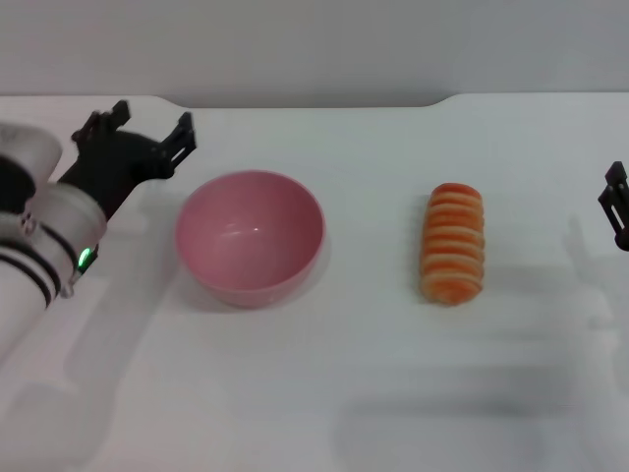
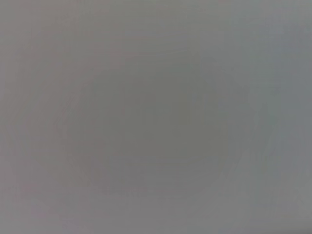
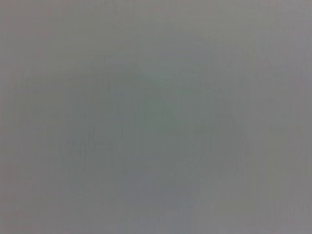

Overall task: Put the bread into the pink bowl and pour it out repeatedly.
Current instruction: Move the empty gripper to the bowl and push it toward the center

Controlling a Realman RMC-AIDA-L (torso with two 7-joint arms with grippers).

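Setting appears to be a lab or test bench rather than a home or kitchen — a bare white table with a notched far edge, set against a plain grey wall. Nothing domestic around it; both wrist views show only featureless grey.

Round glossy pink plastic bowl on white table, left of centre, ridged orange-brown striped bread loaf lying well apart to its right, left gripper beside bowl's far left, right gripper at right edge
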